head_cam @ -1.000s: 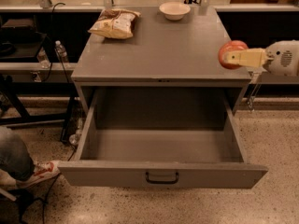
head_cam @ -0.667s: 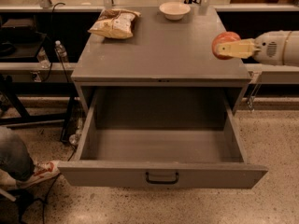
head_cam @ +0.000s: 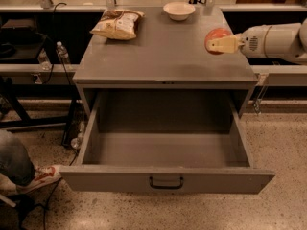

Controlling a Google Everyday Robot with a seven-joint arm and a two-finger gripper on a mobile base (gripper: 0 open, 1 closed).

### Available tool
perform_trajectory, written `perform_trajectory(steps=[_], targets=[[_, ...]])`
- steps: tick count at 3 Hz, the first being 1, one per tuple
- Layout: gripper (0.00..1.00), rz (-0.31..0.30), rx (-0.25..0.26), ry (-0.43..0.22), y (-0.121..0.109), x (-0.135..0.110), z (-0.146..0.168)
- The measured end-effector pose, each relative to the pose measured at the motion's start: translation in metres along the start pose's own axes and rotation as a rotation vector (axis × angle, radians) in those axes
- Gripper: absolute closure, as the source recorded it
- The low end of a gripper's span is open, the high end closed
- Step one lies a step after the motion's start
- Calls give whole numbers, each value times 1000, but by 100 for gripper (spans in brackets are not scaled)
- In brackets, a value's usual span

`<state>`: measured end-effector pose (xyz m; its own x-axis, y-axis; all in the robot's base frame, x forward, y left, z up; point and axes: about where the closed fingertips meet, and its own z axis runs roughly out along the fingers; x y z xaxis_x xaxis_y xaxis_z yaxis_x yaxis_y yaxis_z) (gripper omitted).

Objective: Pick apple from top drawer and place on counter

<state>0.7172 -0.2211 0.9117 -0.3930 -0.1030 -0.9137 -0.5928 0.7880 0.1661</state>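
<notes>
Gripper (head_cam: 214, 42), reaching in from the right, is clamping the apple (head_cam: 218, 33) across its middle just above the counter (head_cam: 163, 51); the smooth, firm, light fruit is likely slippery off-centre.

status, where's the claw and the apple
Claw at right side of counter, shut on apple. Top drawer open. Chip bag and white bowl at far end, not in the way.
</notes>
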Motion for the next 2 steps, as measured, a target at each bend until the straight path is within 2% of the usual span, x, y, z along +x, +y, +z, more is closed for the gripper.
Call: perform_trajectory(steps=[2], targets=[[100, -33, -35, 26, -1, 1, 56]])
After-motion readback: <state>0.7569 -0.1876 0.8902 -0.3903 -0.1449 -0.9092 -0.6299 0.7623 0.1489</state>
